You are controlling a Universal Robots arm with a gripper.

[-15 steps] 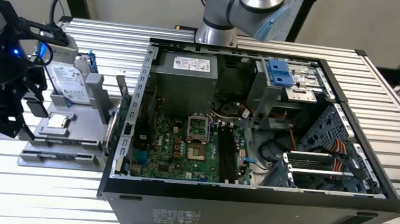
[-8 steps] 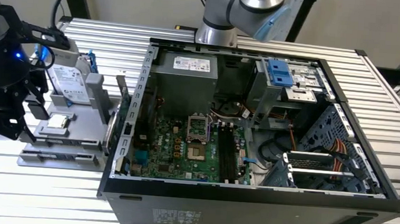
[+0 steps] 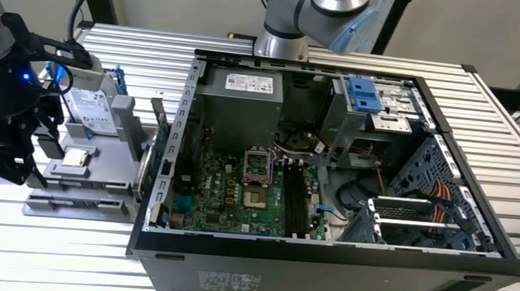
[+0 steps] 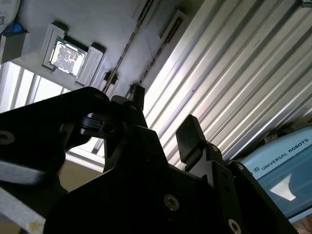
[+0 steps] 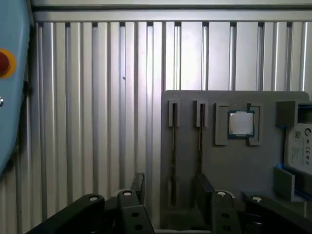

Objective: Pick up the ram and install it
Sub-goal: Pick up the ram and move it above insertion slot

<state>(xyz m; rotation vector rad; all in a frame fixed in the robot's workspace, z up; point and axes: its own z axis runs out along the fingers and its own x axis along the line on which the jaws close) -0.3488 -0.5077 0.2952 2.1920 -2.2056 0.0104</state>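
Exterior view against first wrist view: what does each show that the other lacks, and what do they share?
The exterior view adds the open black computer case with its green motherboard. The first wrist view adds a red button on a pale blue panel. Both share the slatted aluminium table, the grey parts tray, the square silver processor chip, the white-labelled silver hard drive, and the black gripper, open and empty by the tray. Thin dark strips in the tray's slots, apparently the ram edge-on, are plainest in the first wrist view.
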